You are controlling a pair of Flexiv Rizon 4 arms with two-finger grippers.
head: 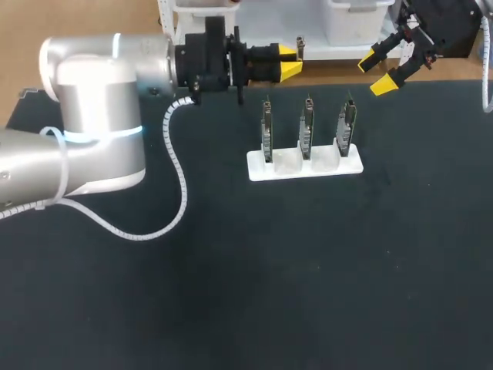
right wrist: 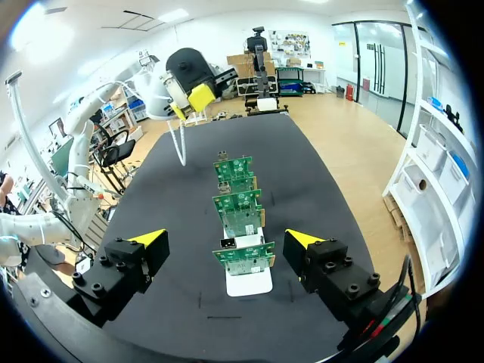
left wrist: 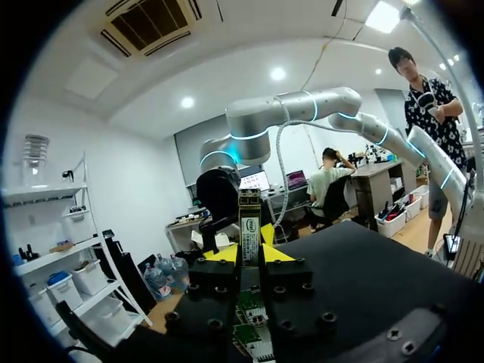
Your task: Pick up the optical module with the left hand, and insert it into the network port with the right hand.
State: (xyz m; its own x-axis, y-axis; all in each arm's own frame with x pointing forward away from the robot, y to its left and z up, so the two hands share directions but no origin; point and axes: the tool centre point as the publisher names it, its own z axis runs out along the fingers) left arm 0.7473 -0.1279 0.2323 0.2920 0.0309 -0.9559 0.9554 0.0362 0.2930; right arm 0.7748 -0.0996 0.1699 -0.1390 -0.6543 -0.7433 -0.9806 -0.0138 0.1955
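holder of white plastic stands on the black tabletop, with three green circuit boards upright in it in a row. beyond the holder's far side, toward its left end, the left gripper lies level, its yellow tips pinching the slim metal optical module from two sides; the module juts out past them. beyond the holder's right end, well apart from it, the right gripper hangs with its fingers spread wide, facing the row of boards.

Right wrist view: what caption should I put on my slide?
Open right gripper faces three green circuit boards lined up in a white holder on the black table.
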